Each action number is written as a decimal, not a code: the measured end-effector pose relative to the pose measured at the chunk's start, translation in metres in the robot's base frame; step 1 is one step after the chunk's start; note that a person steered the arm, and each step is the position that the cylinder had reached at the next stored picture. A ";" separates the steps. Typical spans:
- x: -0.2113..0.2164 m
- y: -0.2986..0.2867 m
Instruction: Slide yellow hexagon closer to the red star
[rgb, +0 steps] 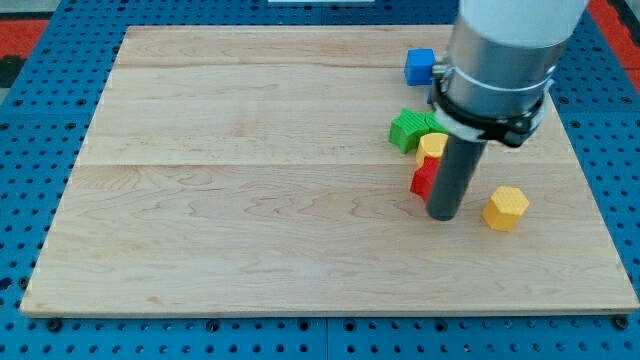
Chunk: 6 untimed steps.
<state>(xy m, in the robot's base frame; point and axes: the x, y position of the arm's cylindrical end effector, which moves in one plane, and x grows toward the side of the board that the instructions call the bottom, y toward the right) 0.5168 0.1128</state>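
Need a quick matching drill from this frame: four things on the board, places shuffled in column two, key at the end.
Column one:
1. blue block
2. green block
3. yellow hexagon
4. my tip

Column two:
A. furthest toward the view's right
B. nearest the view's top
C. between the red block and the yellow hexagon
D. just to the view's left of the other yellow block

Pairs: 1-B, 2-D, 3-A, 4-C
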 end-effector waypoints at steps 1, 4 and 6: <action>0.003 -0.028; 0.054 0.026; 0.047 0.168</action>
<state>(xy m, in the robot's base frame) 0.5637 0.2803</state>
